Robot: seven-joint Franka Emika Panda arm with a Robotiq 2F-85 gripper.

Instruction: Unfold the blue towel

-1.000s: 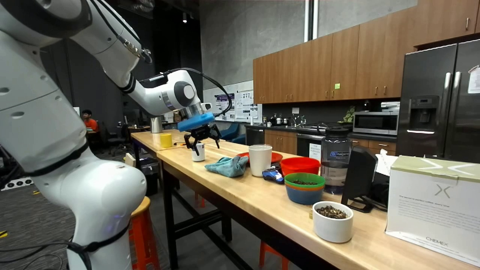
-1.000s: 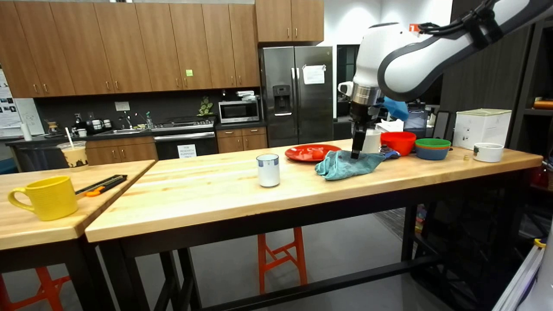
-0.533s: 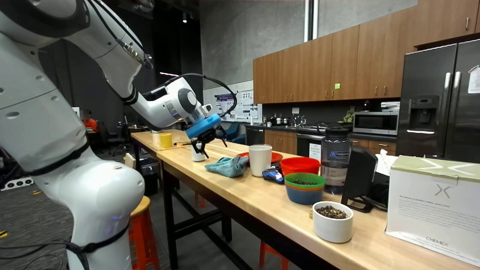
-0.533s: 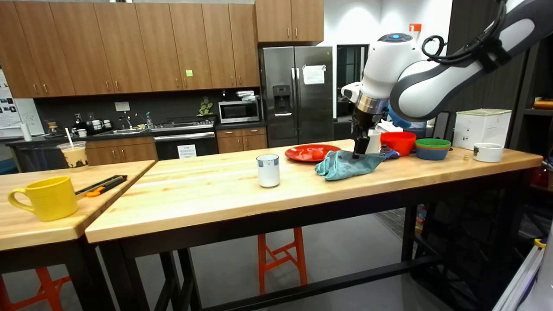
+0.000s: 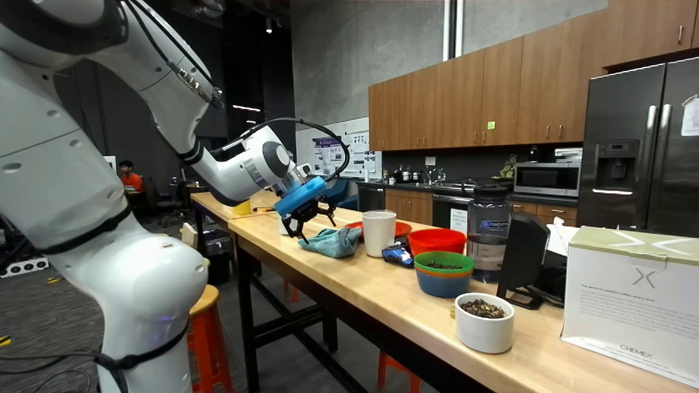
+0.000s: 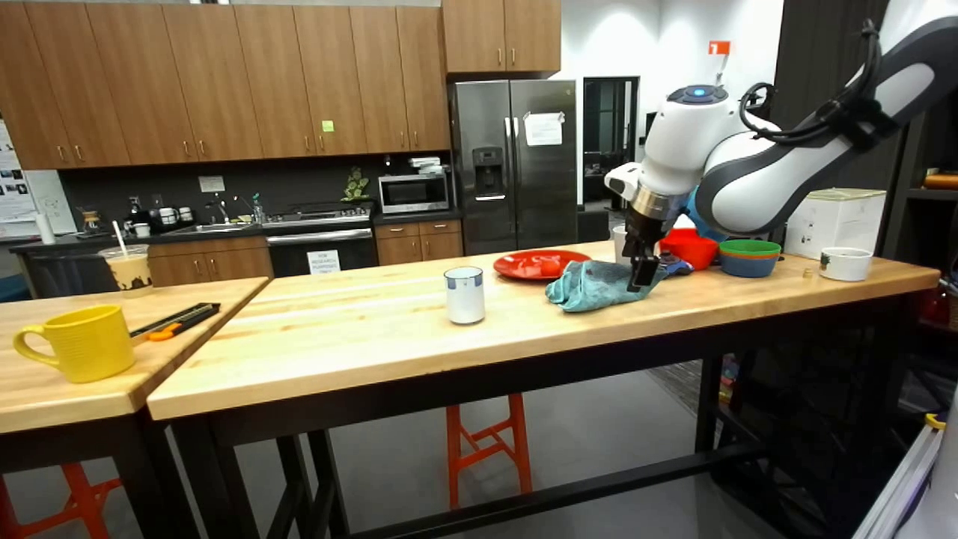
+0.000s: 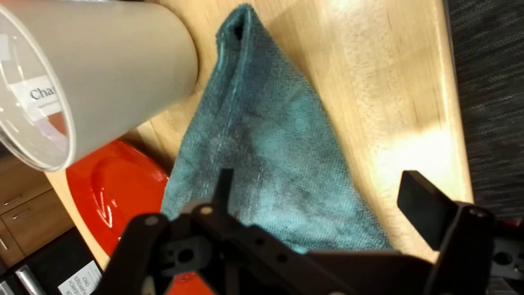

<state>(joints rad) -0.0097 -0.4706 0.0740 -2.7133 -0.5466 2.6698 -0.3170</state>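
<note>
Your gripper point(image 5: 320, 233) has shifted right and lower in both exterior views, jaws spread wide close to the folded blue towel point(image 6: 595, 287), lying on the tabletop point(image 6: 359, 322) between the red plate point(image 6: 519, 266) and its near edge.

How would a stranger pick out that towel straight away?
Find the wooden table under the white robot arm. Beside its red plate and tall pale cup lies a rumpled blue-green towel. Unlike those smooth, rigid neighbours, it is folded cloth, narrowing to a point in the wrist view.
</note>
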